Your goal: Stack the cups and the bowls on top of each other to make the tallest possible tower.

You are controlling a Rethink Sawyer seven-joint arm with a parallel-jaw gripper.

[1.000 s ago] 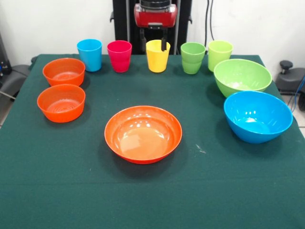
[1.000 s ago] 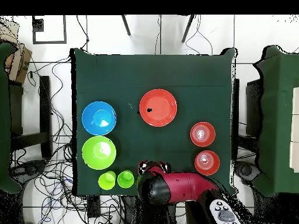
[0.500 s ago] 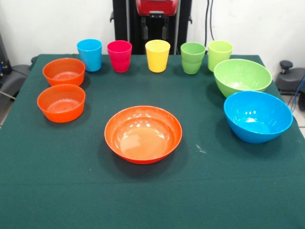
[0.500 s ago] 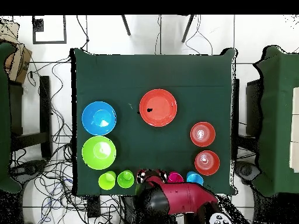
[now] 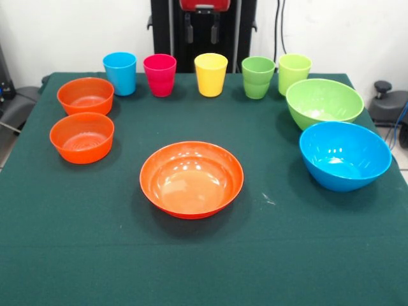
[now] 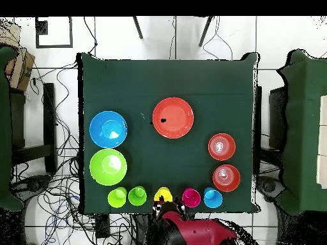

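From the front, five cups (image 5: 211, 74) line the tabletop's (image 5: 95, 255) far edge; the wide orange bowl (image 5: 191, 179) sits centre, nothing stacked. The gripper (image 5: 202, 27) hangs behind the yellow cup, its two fingers apart and empty.

From overhead, the red arm (image 6: 198, 231) lies beyond the cup-lined edge; the blue bowl (image 6: 108, 129) and green bowl (image 6: 108, 166) sit at the left edge.
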